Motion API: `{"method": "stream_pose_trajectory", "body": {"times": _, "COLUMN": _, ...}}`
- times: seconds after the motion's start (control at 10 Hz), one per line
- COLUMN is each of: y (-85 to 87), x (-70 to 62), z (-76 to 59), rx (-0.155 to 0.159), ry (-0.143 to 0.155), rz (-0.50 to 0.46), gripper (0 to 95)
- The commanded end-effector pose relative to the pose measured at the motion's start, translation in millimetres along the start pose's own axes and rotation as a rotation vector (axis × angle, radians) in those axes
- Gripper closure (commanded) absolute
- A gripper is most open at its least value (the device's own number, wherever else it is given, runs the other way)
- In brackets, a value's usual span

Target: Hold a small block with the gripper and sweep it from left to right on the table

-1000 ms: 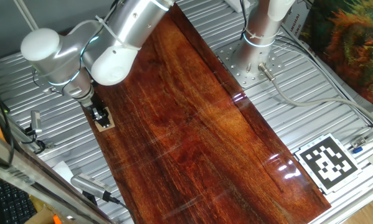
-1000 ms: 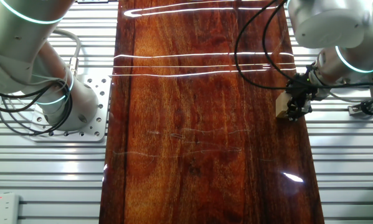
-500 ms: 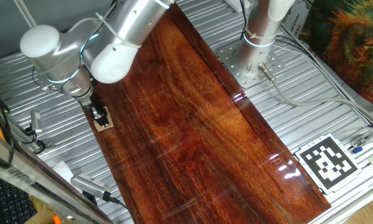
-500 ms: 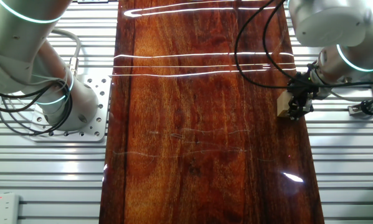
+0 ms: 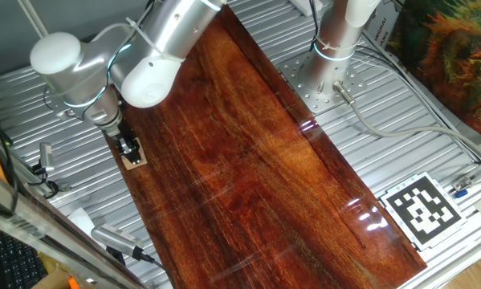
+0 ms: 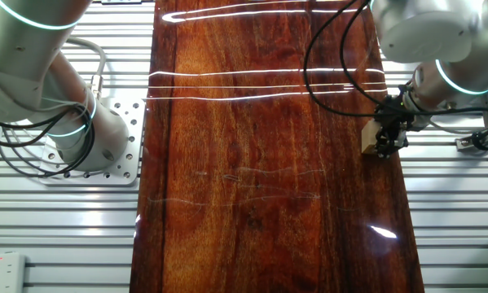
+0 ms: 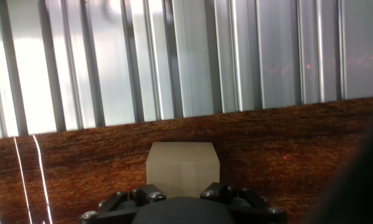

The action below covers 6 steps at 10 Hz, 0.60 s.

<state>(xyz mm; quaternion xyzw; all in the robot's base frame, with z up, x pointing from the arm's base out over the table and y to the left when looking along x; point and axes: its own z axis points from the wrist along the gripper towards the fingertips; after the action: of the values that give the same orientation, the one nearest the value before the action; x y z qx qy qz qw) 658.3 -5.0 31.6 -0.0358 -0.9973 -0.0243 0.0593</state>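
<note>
My end effector (image 5: pixel 128 148) is down at the edge of the desk (image 5: pixel 256 160), right beside the ribbed grey metal surface (image 5: pixel 31 112), with its black fingers closed on the small block (image 5: pixel 134 158). In the other fixed view the block (image 6: pixel 370 138) shows as a tan sliver at the desk's (image 6: pixel 260 163) border, half hidden behind my end effector (image 6: pixel 384 142). The hand view shows the block (image 7: pixel 182 169) sitting flat on the desk (image 7: pixel 279 155) close under my fingers, the metal slats (image 7: pixel 174 56) just beyond the board's edge.

Compared with a second ago, almost nothing has shifted: the block and my tip sit at the same spot on the desk edge, and only my upper arm (image 5: pixel 144 56) has nudged slightly. I read that as the grasp being settled and the sweep not yet begun. The whole width of the desk lies ahead of the block, so nearly all of the task remains; the next move should drag it across while keeping it pressed flat
</note>
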Motion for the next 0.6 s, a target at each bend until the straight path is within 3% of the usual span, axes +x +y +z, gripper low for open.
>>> {"method": "stream_pose_trajectory", "body": {"times": 0.1, "y": 0.0, "x": 0.4, "z": 0.4, "rx": 0.0, "ry": -0.003, "rz": 0.001, "gripper": 76.0}}
{"method": "stream_pose_trajectory", "body": {"times": 0.6, "y": 0.0, "x": 0.3, "z": 0.8, "rx": -0.001, "ry": -0.002, "rz": 0.0, "gripper": 76.0}}
